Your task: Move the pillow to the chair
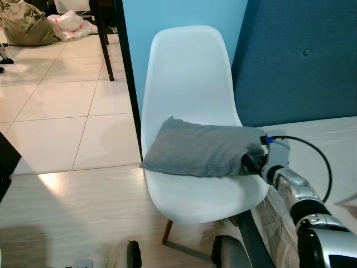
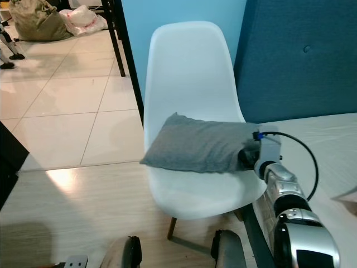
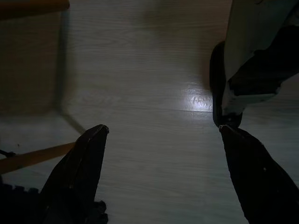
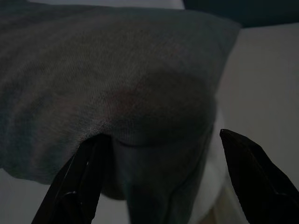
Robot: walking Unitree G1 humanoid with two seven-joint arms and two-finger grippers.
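Right hand (image 1: pixel 252 162) sits at the near end of the grey pillow (image 1: pixel 201 148), its two black fingers (image 4: pixel 81 182) spread wide, one of them against the fabric and the other clear of it. Ahead of that hand the pillow lies across the seat of the white chair (image 1: pixel 187 72). Behind the hand, the silver arm reaches in over the bed (image 1: pixel 329 139). Left hand (image 3: pixel 161 140) hangs open above the wooden floor (image 3: pixel 140 70).
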